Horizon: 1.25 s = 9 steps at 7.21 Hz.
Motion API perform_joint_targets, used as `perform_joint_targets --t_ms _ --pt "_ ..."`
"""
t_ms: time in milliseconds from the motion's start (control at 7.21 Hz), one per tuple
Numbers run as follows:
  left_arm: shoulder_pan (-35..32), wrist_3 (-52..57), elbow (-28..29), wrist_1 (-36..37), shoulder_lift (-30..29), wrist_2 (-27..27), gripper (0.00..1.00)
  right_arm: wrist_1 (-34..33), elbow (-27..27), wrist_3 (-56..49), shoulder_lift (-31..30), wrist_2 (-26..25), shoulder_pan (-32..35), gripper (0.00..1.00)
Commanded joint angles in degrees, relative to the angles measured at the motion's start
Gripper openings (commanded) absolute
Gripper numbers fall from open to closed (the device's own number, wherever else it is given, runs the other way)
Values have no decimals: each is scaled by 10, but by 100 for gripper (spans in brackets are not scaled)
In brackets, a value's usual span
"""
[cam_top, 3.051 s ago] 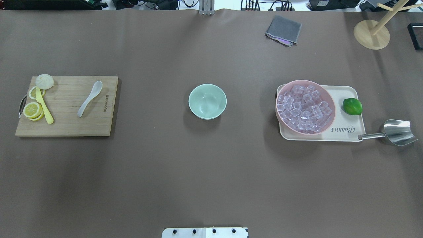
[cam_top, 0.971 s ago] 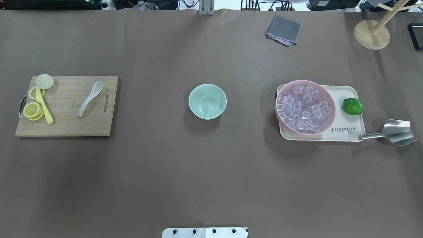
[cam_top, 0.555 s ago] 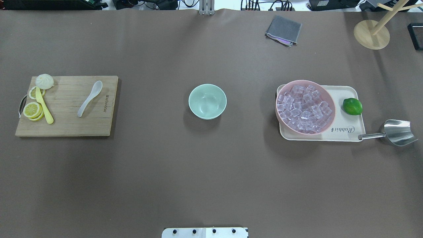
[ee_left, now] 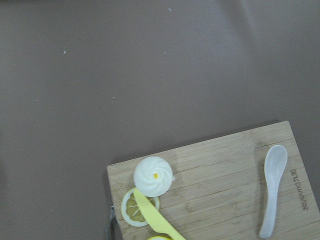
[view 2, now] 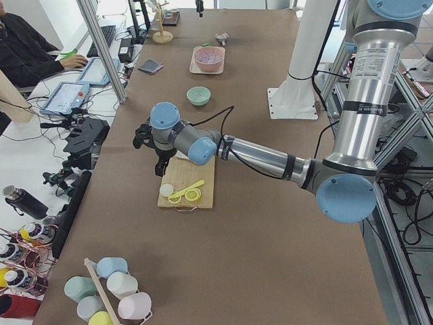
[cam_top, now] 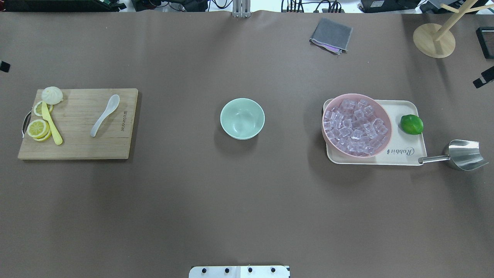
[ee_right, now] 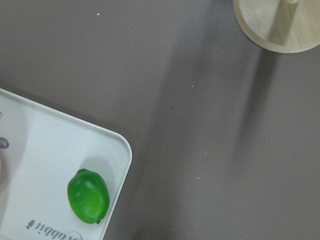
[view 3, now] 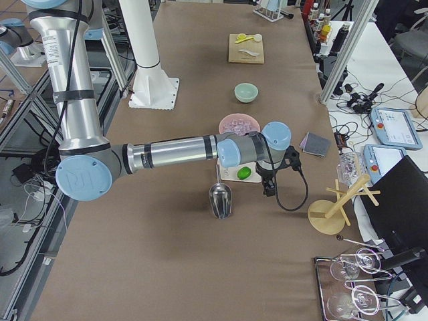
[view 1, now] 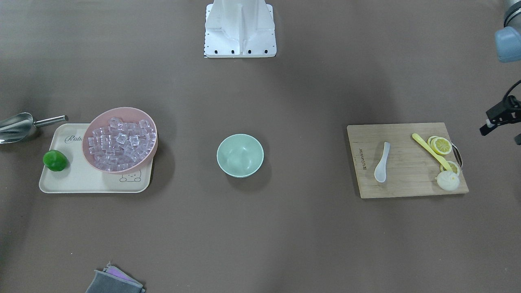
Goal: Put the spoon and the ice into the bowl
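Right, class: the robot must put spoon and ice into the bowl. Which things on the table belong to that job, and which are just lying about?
Job: spoon, ice, mint-green bowl.
Lying about: pink bowl, tray, lime, steel scoop, cutting board, lemon slices, yellow utensil, bun, grey cloth.

Silver arms (view 2: 260, 158), blue caps (view 2: 164, 116), seemingly black wrists (view 1: 500, 115)
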Motion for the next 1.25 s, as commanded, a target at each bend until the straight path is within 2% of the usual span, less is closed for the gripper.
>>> perform_joint_targets --t_ms 0,139,277,832,971,1109 --pt "100 -177 11 -100 -7 83 98 0 14 29 10 4 -17 100" --pt "127 -199 33 -163 -5 100 98 -1 14 57 30 17 -25 100" --pt "148 -215 44 -189 -5 114 98 0 18 62 39 18 -46 100" --pt "229 -223 45 -190 -11 169 97 -1 40 77 43 21 -51 100" --pt "255 -228 45 -191 -11 193 96 18 47 72 37 21 -51 100" --pt "274 -227 45 -191 -9 219 93 75 48 75 20 21 -51 100"
